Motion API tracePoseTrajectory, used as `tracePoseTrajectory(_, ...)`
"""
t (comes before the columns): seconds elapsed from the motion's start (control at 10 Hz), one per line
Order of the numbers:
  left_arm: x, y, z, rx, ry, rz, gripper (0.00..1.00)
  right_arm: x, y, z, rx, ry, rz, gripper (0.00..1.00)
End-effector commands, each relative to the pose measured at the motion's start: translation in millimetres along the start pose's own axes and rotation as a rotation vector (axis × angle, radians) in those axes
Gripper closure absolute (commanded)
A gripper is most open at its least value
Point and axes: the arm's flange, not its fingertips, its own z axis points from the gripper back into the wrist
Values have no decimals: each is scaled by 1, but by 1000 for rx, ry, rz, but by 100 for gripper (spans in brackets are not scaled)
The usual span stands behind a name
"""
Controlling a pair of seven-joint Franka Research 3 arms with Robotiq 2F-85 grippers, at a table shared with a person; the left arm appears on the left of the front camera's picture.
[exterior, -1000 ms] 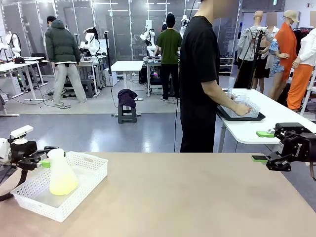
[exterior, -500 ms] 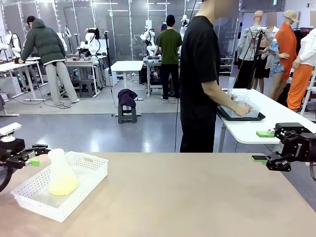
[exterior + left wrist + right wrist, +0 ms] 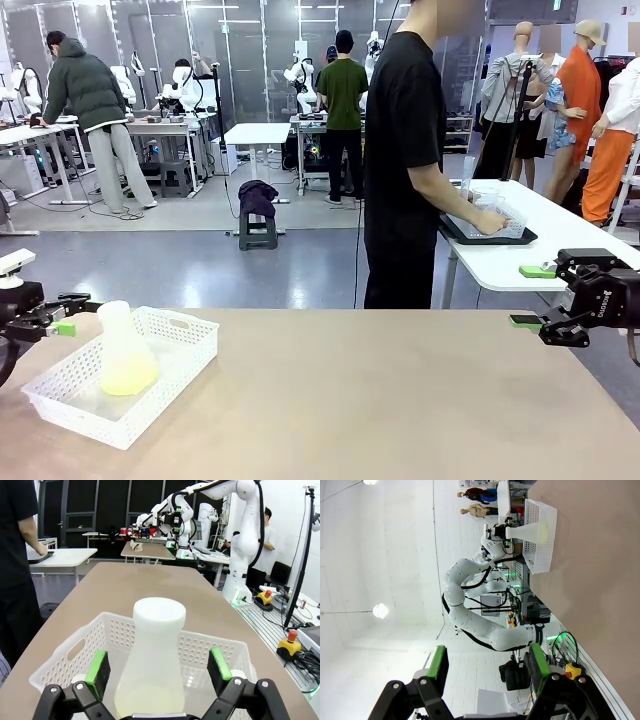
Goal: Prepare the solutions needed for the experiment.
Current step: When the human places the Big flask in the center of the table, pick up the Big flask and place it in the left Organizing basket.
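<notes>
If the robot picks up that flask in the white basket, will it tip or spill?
Probably not easily. The flask has a wide base and narrow neck, so it should stand steady. Only a little yellow-green liquid sits at the bottom, so it's likely light. Its smooth sloping sides might slip in a gripper.

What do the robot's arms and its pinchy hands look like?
The arms are smooth, white and rounded, with black cables trailing from the wrists. The left gripper and the right gripper are black, jointed metal claws, each with two fingers tipped by bright green pads. The right one carries small white lettering.
</notes>
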Motion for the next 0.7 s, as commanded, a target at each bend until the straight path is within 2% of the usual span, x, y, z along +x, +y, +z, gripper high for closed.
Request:
tracePoseTrajectory(0.0, 2, 2, -1, -12, 12, -6, 0, 0, 3, 0, 0, -1, 7, 19)
tracePoseTrajectory(0.5, 1, 1, -1, -2, 1, -1, 0, 0, 3, 0, 0, -1, 7, 19)
tracePoseTrajectory(0.6, 11, -12, 11, 47, -1, 189, 0, 0, 3, 0, 0, -1, 7, 19)
